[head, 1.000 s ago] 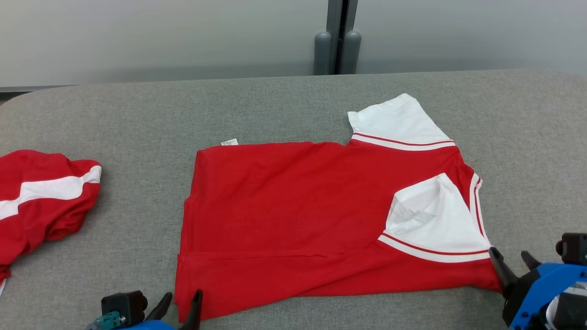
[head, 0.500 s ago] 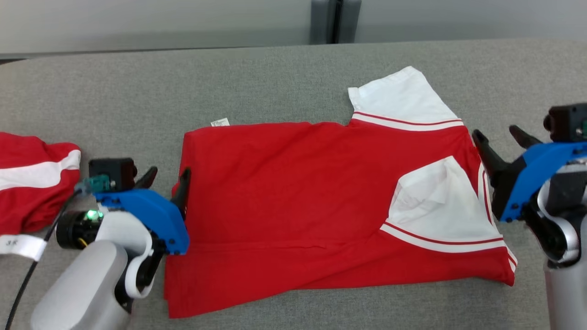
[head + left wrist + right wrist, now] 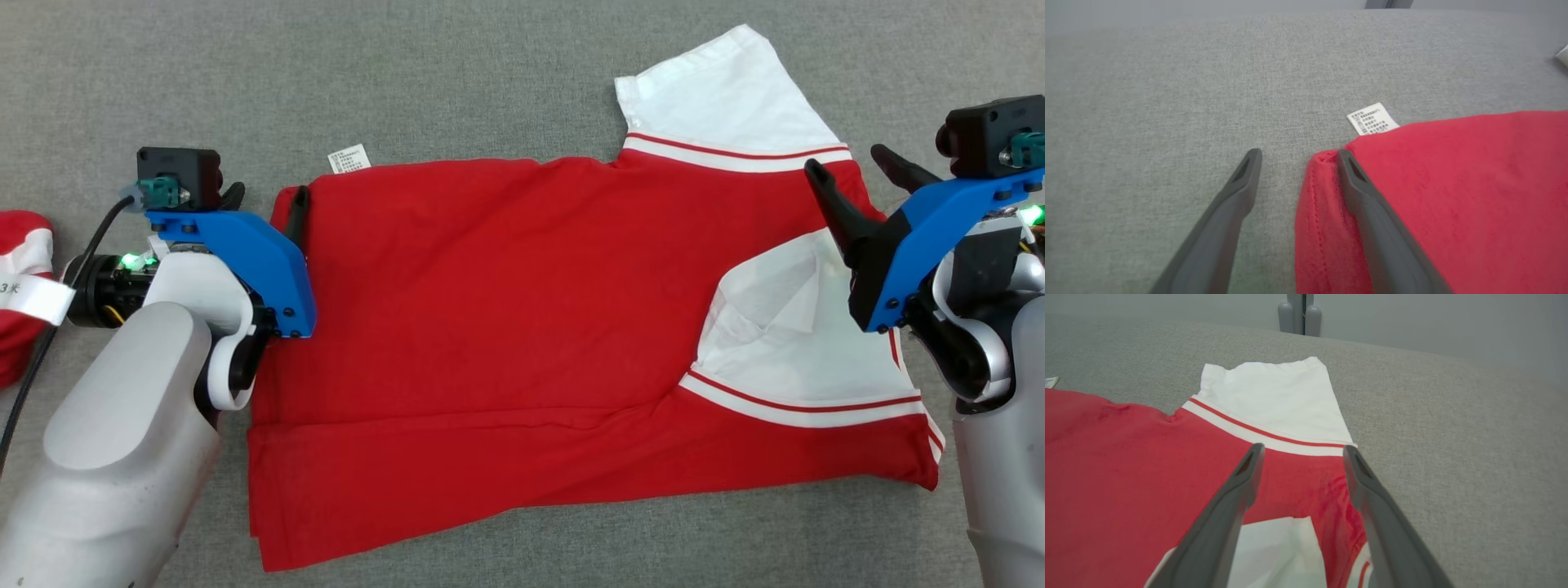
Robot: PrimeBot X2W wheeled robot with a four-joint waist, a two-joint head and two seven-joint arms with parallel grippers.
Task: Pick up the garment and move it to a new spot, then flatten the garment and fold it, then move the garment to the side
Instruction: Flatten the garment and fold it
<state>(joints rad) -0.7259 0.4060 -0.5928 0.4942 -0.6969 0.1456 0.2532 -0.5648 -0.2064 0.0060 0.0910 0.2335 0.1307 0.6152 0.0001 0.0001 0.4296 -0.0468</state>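
Symmetrically, left hand [image 3: 268, 194] and right hand [image 3: 845, 159] agape at opposite garment [image 3: 506, 310] ends.

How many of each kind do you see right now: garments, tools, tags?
Garments: 2, the spread red shirt and a red-and-white bundle at the left edge
Tools: 2, left tool and right tool, both open
Tags: 2, the white care tag at the shirt's far edge and the white label on the left tool's cable
Total: 6
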